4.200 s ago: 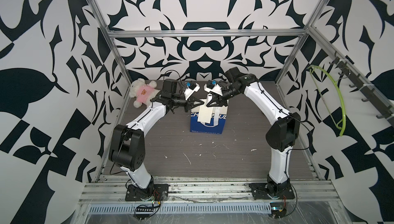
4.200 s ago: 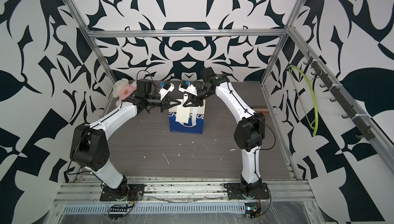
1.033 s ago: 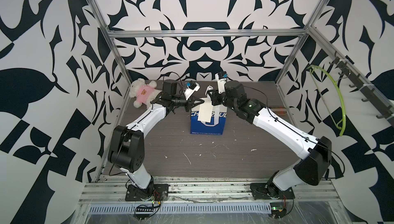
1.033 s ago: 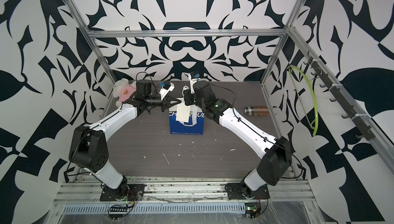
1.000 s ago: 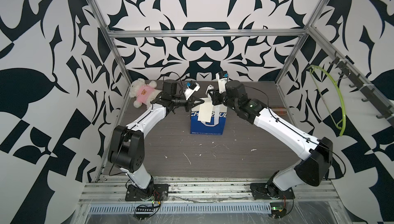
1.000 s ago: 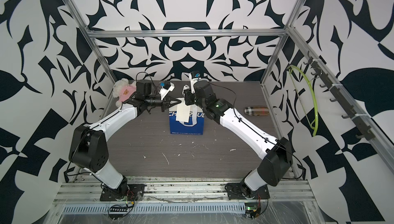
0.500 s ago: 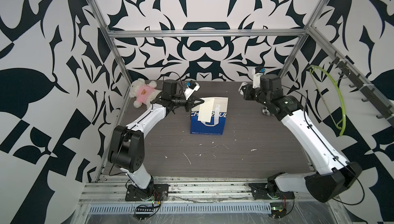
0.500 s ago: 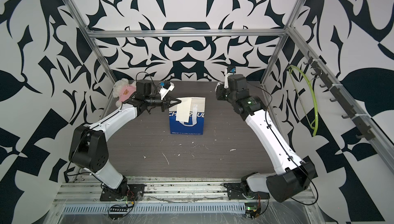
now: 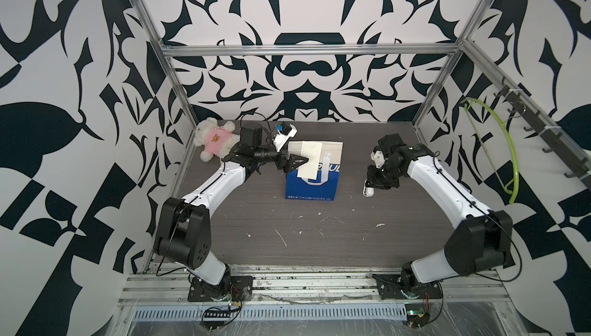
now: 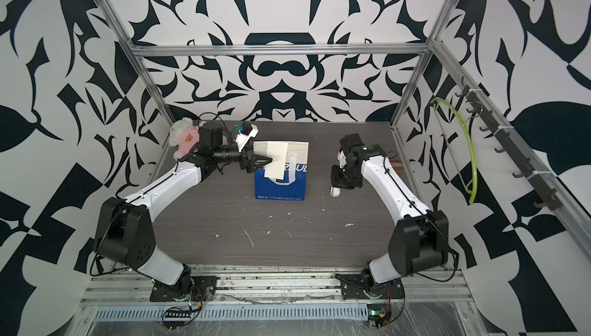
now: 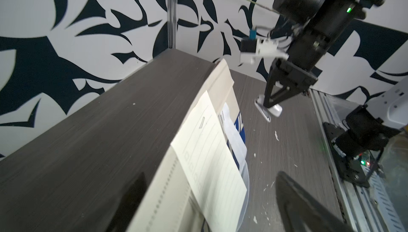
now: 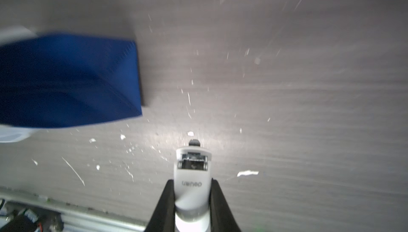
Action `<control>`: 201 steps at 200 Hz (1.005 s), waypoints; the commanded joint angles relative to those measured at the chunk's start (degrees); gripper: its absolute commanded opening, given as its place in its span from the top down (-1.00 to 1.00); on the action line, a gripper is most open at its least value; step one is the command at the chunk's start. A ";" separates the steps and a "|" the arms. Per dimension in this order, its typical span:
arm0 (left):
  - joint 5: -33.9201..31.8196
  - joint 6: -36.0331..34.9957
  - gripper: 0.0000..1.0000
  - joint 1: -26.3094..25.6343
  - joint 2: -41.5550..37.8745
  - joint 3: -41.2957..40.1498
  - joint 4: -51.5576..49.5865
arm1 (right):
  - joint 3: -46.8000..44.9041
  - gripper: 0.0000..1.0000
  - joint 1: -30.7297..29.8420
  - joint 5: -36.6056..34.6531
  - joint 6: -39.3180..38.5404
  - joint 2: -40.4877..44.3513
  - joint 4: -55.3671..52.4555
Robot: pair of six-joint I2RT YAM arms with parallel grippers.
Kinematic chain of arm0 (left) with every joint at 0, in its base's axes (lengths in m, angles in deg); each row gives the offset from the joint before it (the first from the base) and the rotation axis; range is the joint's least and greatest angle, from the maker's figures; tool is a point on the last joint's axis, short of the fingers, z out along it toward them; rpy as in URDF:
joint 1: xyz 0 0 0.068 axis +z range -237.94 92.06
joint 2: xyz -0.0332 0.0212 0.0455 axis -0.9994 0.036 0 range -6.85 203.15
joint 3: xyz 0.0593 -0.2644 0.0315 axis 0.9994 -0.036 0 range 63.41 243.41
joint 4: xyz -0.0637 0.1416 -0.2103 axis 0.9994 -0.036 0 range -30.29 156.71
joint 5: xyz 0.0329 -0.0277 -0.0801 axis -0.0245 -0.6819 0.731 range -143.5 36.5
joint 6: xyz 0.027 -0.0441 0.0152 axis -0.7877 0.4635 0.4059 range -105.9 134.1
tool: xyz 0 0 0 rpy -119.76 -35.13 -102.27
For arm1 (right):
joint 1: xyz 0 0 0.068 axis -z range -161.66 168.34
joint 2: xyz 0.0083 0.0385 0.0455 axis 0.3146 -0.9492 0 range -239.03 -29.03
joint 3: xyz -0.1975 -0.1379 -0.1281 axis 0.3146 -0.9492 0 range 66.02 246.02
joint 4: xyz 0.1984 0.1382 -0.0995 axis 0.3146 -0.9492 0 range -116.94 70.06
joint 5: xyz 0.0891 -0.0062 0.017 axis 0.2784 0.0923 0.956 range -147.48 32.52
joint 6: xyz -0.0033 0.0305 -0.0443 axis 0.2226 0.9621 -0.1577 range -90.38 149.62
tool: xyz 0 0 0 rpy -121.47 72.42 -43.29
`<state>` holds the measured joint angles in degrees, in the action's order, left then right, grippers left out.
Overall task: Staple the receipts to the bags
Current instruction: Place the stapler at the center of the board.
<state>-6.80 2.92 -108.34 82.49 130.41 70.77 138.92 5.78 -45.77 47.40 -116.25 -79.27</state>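
The bag point(image 9: 313, 187) stands upright mid-table, blue with a white top band, in both top views point(image 10: 281, 187). The receipt point(image 9: 309, 162), a narrow cream slip, hangs down the bag's near face from its top edge. My left gripper point(image 9: 295, 162) is open; in the left wrist view its fingers stand wide on either side of the receipt point(image 11: 209, 153) and the bag's top band point(image 11: 220, 80) without pinching them. My right gripper point(image 9: 373, 181) is right of the bag, pointing down, shut on a white stapler point(image 12: 191, 175) held low over the table.
A white teddy bear in a pink shirt point(image 9: 212, 141) lies in the back left corner behind my left arm. A green hanger point(image 9: 499, 152) hangs on the right wall rack. Small white paper scraps point(image 9: 281, 237) litter the dark table in front of the bag.
My left gripper has opened off the receipt and bag top. My right arm has swung from the bag out to the right and lowered the stapler toward the table.
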 commanded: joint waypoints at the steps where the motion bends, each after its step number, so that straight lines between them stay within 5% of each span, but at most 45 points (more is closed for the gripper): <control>1: -3.40 0.85 -1.00 -0.25 -3.66 -0.76 3.48 | -1.58 1.00 0.24 4.32 -0.63 -1.14 -3.79; 40: -9.93 1.63 -0.99 -0.19 -10.47 -2.76 6.62 | -3.43 1.00 0.43 6.44 -2.04 -9.09 -3.68; 85: -24.84 6.10 -0.99 0.44 -18.41 -4.36 -0.41 | -2.97 1.00 0.56 4.97 -3.41 -15.94 -2.71; 128: -29.32 6.70 -0.99 1.06 -26.13 -11.30 -3.51 | -0.50 1.00 0.54 5.92 -4.42 -21.66 -1.97; 201: -40.35 10.73 -0.99 4.49 -29.25 -18.47 -2.99 | 1.25 -0.26 0.52 5.02 -4.25 -11.96 -0.72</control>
<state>-40.74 10.81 -105.76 53.64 113.65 67.51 137.92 6.15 -39.87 43.53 -136.12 -79.86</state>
